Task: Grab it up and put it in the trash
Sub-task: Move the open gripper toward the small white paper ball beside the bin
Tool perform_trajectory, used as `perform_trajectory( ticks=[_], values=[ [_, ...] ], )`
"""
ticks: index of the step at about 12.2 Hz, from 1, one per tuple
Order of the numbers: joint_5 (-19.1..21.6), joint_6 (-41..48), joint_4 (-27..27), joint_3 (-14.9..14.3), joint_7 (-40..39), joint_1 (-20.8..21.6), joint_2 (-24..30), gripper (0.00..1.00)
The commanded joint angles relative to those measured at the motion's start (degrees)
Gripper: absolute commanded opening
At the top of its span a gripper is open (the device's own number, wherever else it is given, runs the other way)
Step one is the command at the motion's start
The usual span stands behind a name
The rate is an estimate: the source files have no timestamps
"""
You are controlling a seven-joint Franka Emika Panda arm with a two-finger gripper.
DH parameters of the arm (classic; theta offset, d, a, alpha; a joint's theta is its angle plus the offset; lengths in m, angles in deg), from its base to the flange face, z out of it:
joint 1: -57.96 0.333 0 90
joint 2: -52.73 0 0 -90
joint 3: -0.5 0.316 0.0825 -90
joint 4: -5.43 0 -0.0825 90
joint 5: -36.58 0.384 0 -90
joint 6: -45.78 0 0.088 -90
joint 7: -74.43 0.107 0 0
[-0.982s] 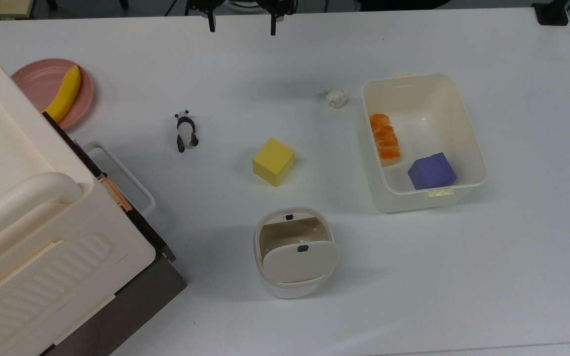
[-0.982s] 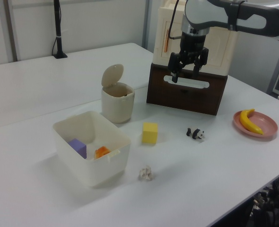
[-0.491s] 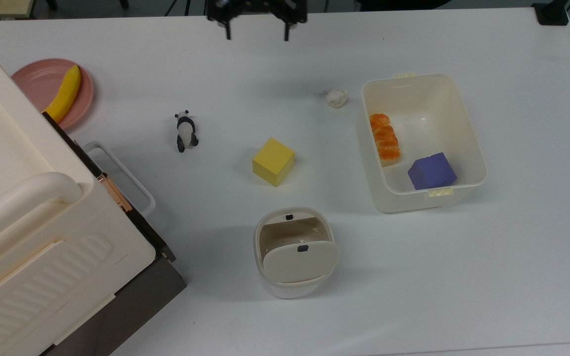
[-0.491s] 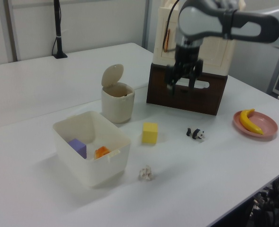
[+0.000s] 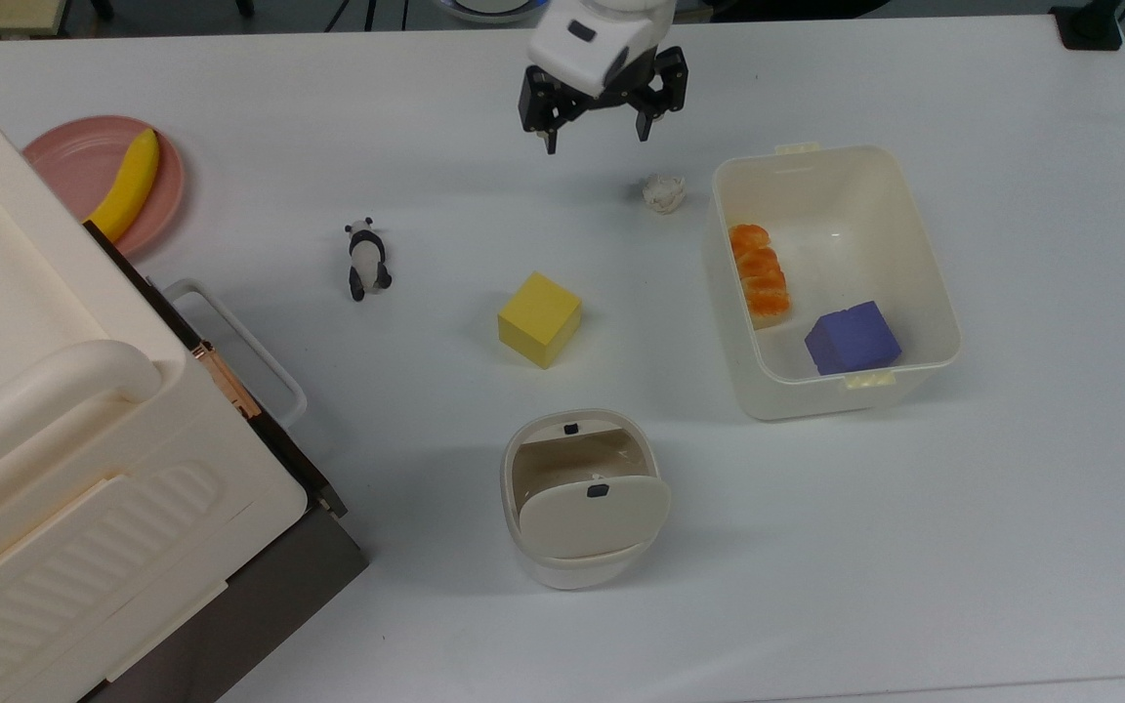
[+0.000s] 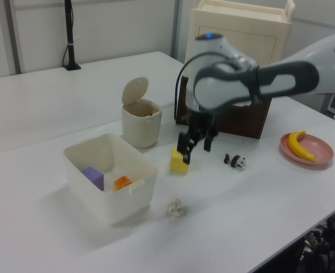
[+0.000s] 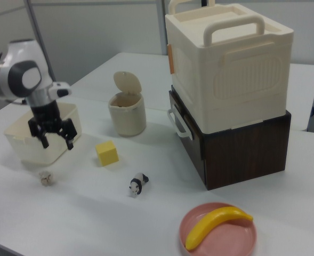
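White table (image 5: 914, 547); gripper (image 5: 595, 141) spread above paper wad (image 5: 664, 193)

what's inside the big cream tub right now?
The cream tub holds a purple cube and a row of orange segments along one wall. The paper wad lies outside on the table. In the left view, the tub's near wall hides its floor.

White table (image 5: 914, 547) — on it lie the paper wad (image 5: 663, 193), just below the gripper (image 5: 597, 135) in the top view, then the tub (image 5: 929, 293), yellow cube (image 5: 539, 319), panda figurine (image 5: 365, 260), bin (image 5: 582, 508), pink plate (image 5: 74, 166) — and the dark-based cabinet (image 5: 260, 596), farthest from it.
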Motion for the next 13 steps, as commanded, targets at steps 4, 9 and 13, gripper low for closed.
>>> perform_trajectory(
  ticks=[4, 9, 13],
  values=[
    [-4.21, -1.28, 8.05, 0.62, -11.02, 5.11, 1.10, 1.00],
    [-6.78, -1.89, 4.80, 0.62, -6.74, 8.63, -6.88, 1.00],
    [-7.92, -2.42, 2.34, 0.62, -4.36, 9.77, -10.94, 1.00]
  ],
)
